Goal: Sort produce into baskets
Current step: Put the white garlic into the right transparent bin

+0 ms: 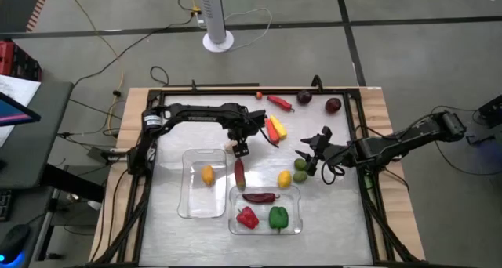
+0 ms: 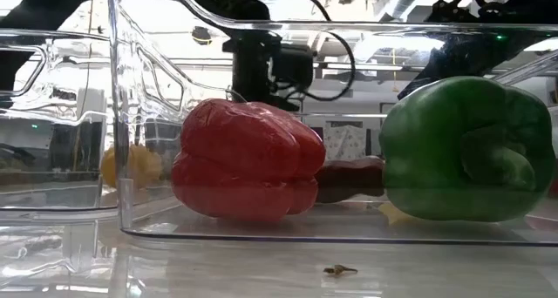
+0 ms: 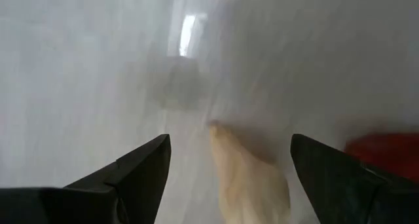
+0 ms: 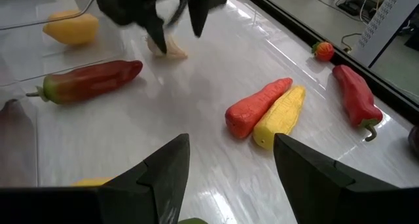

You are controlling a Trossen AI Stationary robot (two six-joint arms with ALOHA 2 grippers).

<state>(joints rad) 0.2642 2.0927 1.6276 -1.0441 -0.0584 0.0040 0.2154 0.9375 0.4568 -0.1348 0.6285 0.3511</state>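
My left gripper [image 1: 239, 148] is open and points down, between the two clear baskets' far sides. Its fingers stand on either side of a pale garlic [image 3: 252, 181] on the table and do not touch it. The garlic also shows in the right wrist view [image 4: 167, 48]. The left basket [image 1: 188, 209] holds a mango [image 1: 207, 175]. The right basket [image 1: 296, 226] holds a red chilli [image 1: 259, 197], a red pepper [image 1: 247, 217] and a green pepper [image 1: 278, 217]. My right gripper [image 1: 308, 152] is open and empty, over the table near two limes [image 1: 300, 169].
A long red pepper [image 1: 239, 172] lies at the right basket's far left corner. A lemon [image 1: 284, 179] lies by the limes. An orange-red pepper [image 4: 258, 106] and a yellow pepper [image 4: 280, 118] lie side by side farther off. A red chilli [image 1: 278, 102] and two dark purple rounds [image 1: 304, 97] lie near the far edge.
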